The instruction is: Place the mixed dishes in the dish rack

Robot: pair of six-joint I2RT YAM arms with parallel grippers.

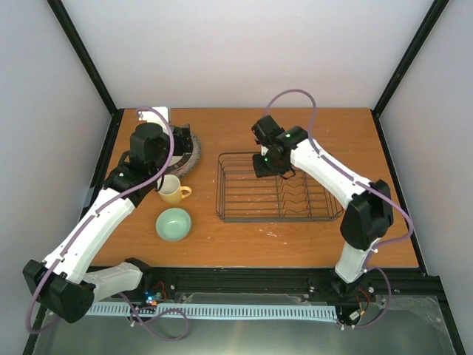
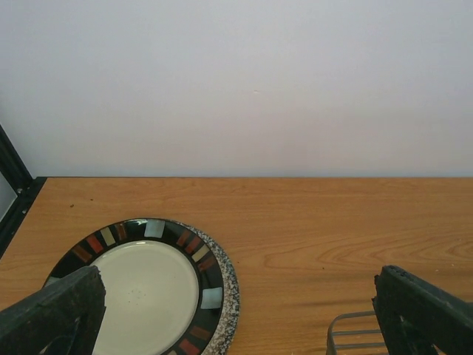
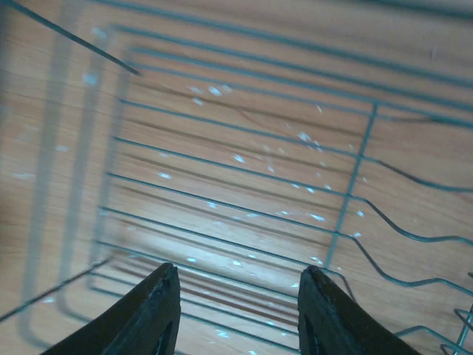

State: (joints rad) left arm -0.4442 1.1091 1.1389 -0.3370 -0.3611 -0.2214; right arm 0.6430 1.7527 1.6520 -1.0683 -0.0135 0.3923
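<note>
The black wire dish rack stands mid-table with nothing in it. My right gripper hangs over the rack's back left part, open and empty; its wrist view shows the rack's wires between its fingertips. My left gripper is open and empty above the plates stacked at the back left. In the left wrist view the cream plate with striped rim lies on the speckled-rim plate. The yellow mug and the mint-green bowl sit in front of the plates.
A white part of my left arm shows at the back left corner. A black frame post edges the table on the left. A corner of the rack shows by the left gripper's right finger.
</note>
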